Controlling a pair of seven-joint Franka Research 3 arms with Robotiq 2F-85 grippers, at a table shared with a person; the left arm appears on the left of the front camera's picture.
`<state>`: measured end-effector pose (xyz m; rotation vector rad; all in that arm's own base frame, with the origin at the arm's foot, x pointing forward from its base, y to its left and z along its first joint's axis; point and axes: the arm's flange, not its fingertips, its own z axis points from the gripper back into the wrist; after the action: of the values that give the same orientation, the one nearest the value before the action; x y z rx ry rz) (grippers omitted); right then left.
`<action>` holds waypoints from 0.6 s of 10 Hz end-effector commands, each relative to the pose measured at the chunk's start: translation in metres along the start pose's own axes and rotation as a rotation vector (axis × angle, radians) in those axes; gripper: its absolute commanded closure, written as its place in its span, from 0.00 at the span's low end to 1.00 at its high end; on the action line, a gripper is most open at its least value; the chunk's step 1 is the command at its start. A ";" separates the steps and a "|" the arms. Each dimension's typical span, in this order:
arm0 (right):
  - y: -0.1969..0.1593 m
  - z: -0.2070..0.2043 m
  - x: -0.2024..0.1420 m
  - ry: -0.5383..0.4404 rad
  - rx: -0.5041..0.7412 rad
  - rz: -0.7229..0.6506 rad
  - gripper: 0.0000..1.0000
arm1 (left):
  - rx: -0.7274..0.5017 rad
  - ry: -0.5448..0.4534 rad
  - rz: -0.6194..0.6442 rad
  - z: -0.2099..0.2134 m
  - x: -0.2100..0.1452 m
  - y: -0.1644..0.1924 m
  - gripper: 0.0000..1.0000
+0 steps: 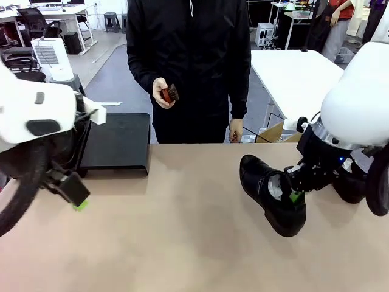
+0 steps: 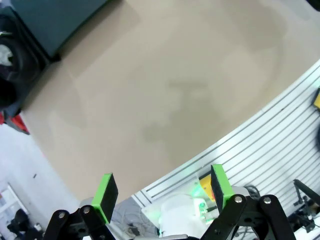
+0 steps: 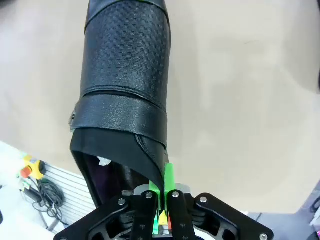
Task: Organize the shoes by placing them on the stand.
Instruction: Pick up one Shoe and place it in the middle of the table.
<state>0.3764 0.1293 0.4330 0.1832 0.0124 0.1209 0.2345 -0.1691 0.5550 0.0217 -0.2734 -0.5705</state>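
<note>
The job looks like it is already under way. The black stand (image 1: 118, 141) sits at about 10 o'clock on the counter (image 1: 182, 243), and I see a black shoe on its left side. The left arm hides its near left side. One shiny black shoe (image 1: 270, 193) lies at about 4 o'clock on the counter, well apart from the stand, with its toe pointing away from me. The right pincer (image 1: 296, 194) comes in from 3 o'clock and is squeezed tight on the thin back edge of the shoe's opening. From the right wrist I can see the green pads (image 3: 168, 176) pressed together with only the leather between them. I cannot tell if the shoe is lifted or is resting on the counter. The left pincer (image 2: 162, 192) hangs at about 8 o'clock, close to the stand, spread wide with nothing in it. A dark shape (image 1: 351, 190) behind the right arm at 3 o'clock may be another shoe, but I cannot tell. The person stands across the counter at 12 o'clock with a small brown brush (image 1: 172, 93) in one hand (image 1: 161, 92). I think the held shoe must go all the way across to 10 o'clock, and any other shoes come after.
</note>
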 end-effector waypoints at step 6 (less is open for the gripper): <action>0.066 -0.074 -0.008 -0.029 0.158 -0.048 1.00 | 0.001 -0.016 0.013 0.005 -0.010 0.002 0.04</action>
<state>0.3629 0.1835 0.3781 0.2739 0.0654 0.0902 0.2240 -0.1601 0.5559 0.0155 -0.2814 -0.5547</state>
